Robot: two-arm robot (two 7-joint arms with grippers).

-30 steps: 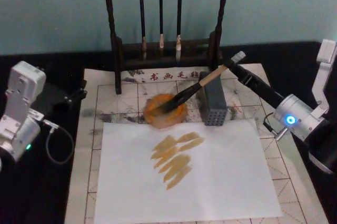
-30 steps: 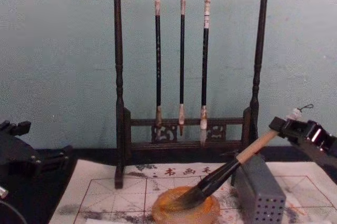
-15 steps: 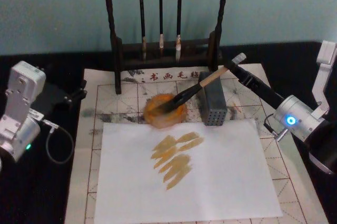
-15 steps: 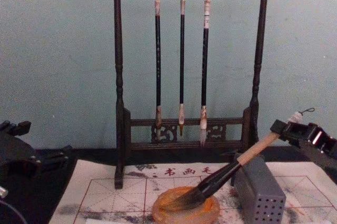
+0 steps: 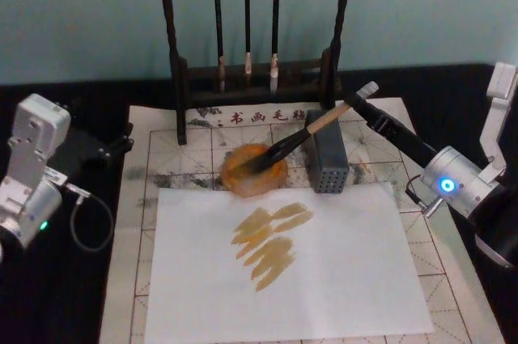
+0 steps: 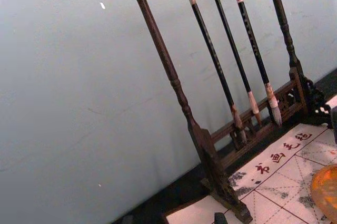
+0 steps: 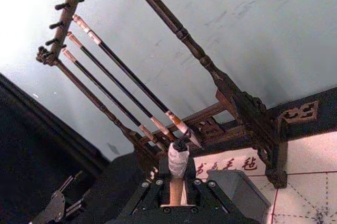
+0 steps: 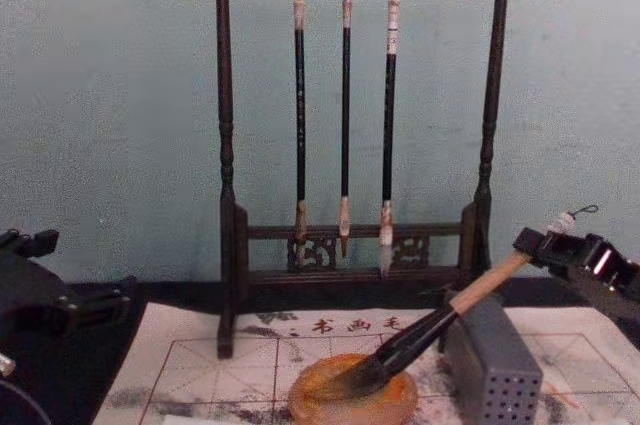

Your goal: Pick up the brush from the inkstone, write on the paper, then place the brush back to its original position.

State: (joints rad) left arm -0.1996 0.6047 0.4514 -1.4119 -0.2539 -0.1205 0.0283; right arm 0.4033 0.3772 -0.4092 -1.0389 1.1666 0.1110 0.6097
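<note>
Right tool (image 5: 356,104) tight on brush (image 5: 298,138) above red-gridded paper (image 5: 162,150), teal wall (image 5: 81,20) behind

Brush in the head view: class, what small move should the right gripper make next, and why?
Probably open and release. The brush has its bristles in the inkstone, its handle leans on the grey block, strokes mark the white paper, and the right gripper grips its end. The left gripper sits parked at left.

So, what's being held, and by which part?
The right hand grips the large light-wood calligraphy brush at its handle's top, below the white cap; left hand parked left.
</note>
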